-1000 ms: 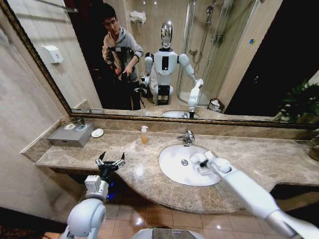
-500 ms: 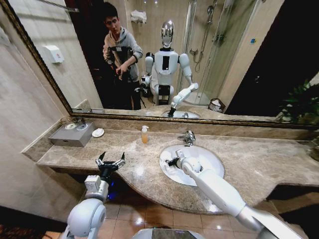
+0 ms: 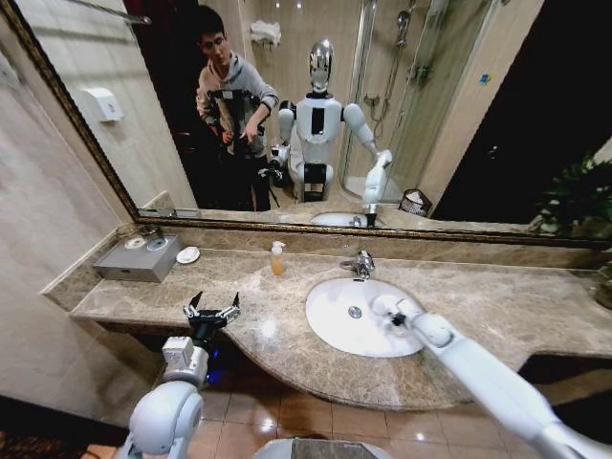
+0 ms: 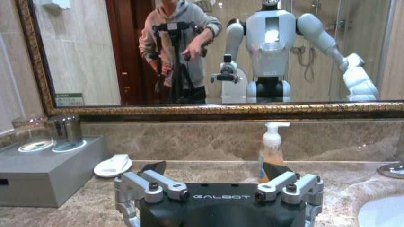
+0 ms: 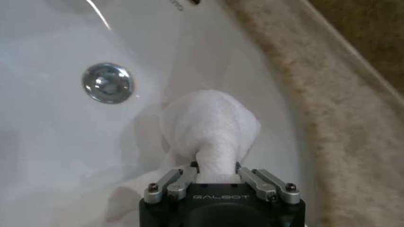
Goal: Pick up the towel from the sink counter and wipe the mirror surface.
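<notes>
My right gripper (image 3: 392,316) hangs over the right side of the white basin (image 3: 335,335) in the sink counter (image 3: 535,306). It is shut on the towel (image 5: 211,125), a bunched white terry cloth that sticks out from between the fingers (image 5: 252,177) and dangles beside the chrome drain (image 5: 107,82). From the head camera the towel (image 3: 381,305) is a small white lump at the arm's tip. The mirror (image 3: 459,105) spans the wall behind the counter. My left gripper (image 3: 212,311) is parked open above the counter's front edge on the left; the left wrist camera shows that gripper (image 4: 215,171) with nothing in it.
A chrome faucet (image 3: 361,263) stands behind the basin. A soap bottle (image 3: 276,258), a small white dish (image 3: 187,254) and a grey tray box with glasses (image 3: 139,256) sit at the back left of the counter. A plant (image 3: 579,201) is at the far right.
Half a second ago the right gripper had swung left over the basin with the towel; it is now back at the basin's right side. The left arm has not moved.
</notes>
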`<state>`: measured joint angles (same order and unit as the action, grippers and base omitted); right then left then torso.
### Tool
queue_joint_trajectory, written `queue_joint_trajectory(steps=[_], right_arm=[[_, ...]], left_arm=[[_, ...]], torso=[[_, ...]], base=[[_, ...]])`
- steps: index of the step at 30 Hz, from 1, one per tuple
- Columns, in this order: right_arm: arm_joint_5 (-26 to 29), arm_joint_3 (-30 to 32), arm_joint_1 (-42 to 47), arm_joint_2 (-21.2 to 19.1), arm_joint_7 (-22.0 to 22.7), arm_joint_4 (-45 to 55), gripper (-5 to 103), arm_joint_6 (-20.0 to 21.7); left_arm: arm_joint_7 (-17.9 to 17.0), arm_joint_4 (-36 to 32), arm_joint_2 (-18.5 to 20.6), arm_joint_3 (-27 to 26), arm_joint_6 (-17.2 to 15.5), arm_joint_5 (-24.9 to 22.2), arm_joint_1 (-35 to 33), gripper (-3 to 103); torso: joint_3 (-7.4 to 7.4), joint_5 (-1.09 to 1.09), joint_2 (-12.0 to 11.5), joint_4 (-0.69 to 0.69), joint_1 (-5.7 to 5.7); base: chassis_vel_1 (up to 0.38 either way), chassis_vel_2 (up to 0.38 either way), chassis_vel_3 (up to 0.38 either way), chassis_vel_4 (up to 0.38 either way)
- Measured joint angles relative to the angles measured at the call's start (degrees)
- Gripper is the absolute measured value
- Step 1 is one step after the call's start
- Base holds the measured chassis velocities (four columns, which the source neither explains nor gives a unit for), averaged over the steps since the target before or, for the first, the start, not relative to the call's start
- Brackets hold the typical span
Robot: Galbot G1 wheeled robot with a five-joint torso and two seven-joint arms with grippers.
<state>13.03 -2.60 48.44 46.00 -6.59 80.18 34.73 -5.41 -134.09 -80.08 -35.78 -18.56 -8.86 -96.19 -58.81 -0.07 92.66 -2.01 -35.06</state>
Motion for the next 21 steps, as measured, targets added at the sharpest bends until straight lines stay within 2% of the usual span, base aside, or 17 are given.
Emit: queue_joint_trajectory(steps=[2, 3, 6, 7, 10, 11, 12, 15, 17, 18, 19, 21], right_arm=[[2.8, -2.1, -1.3, 4.2, 0.5, -0.1, 19, 0.9], [2.8, -2.1, -1.3, 4.2, 0.5, -0.1, 19, 0.9], [9.9, -6.7, -5.1, 11.6, 2.6, -0.5, 19, 2.4], [9.9, -6.7, -5.1, 11.6, 2.6, -0.5, 19, 2.4], [17.7, -9.9, -8.7, 18.5, 5.4, -1.1, 19, 2.0], [17.7, -9.9, -8.7, 18.5, 5.4, -1.1, 19, 2.0], [20.4, -10.1, -9.5, 20.0, 7.2, -1.0, 19, 2.6], [22.1, -9.5, -9.3, 19.8, 7.9, -0.3, 19, 2.6], [21.6, -7.4, -7.3, 17.2, 7.9, 0.7, 19, 2.4], [21.6, -7.4, -7.3, 17.2, 7.9, 0.7, 19, 2.4], [20.1, -6.2, -6.3, 15.7, 7.8, 0.7, 19, 2.4], [11.6, -2.1, -2.8, 10.4, 5.9, 0.3, 19, 0.0]], left_arm=[[0.0, 0.0, 0.0, 0.0, 0.0, 0.0, 0.0, 100], [0.0, 0.0, 0.0, 0.0, 0.0, 0.0, 0.0, 100], [0.0, 0.0, 0.0, 0.0, 0.0, 0.0, 0.0, 100], [0.0, 0.0, 0.0, 0.0, 0.0, 0.0, 0.0, 100], [0.0, 0.0, 0.0, 0.0, 0.0, 0.0, 0.0, 100], [0.0, 0.0, 0.0, 0.0, 0.0, 0.0, 0.0, 100], [0.0, 0.0, 0.0, 0.0, 0.0, 0.0, 0.0, 100], [0.0, 0.0, 0.0, 0.0, 0.0, 0.0, 0.0, 100], [0.0, 0.0, 0.0, 0.0, 0.0, 0.0, 0.0, 100], [0.0, 0.0, 0.0, 0.0, 0.0, 0.0, 0.0, 100], [0.0, 0.0, 0.0, 0.0, 0.0, 0.0, 0.0, 100], [0.0, 0.0, 0.0, 0.0, 0.0, 0.0, 0.0, 100]], torso=[[-0.02, 0.13, 0.0, -0.02, 0.0], [-0.02, 0.13, 0.0, -0.02, 0.0], [-0.02, 0.08, 0.0, -0.08, -0.01], [-0.02, 0.08, 0.0, -0.08, -0.01], [-0.02, 0.03, 0.0, -0.09, -0.01], [-0.02, 0.03, 0.0, -0.09, -0.01], [-0.01, 0.0, 0.0, -0.05, -0.01], [-0.02, 0.08, 0.0, -0.07, -0.02], [-0.01, 0.09, 0.0, -0.1, -0.01], [-0.01, 0.09, 0.0, -0.1, -0.01], [-0.02, 0.1, 0.0, -0.09, -0.01], [-0.02, 0.09, 0.0, -0.04, -0.02]], base=[[0.0, 0.0, 0.0, 0.0], [0.0, 0.0, 0.0, 0.0], [0.0, 0.0, 0.0, 0.0], [0.0, 0.0, 0.0, 0.0], [0.0, 0.0, 0.0, 0.0], [0.0, 0.0, 0.0, 0.0], [0.0, 0.0, 0.0, 0.0], [0.0, 0.0, 0.0, 0.0], [0.0, 0.0, 0.0, 0.0], [0.0, 0.0, 0.0, 0.0], [0.0, 0.0, 0.0, 0.0], [0.0, 0.0, 0.0, 0.0]])
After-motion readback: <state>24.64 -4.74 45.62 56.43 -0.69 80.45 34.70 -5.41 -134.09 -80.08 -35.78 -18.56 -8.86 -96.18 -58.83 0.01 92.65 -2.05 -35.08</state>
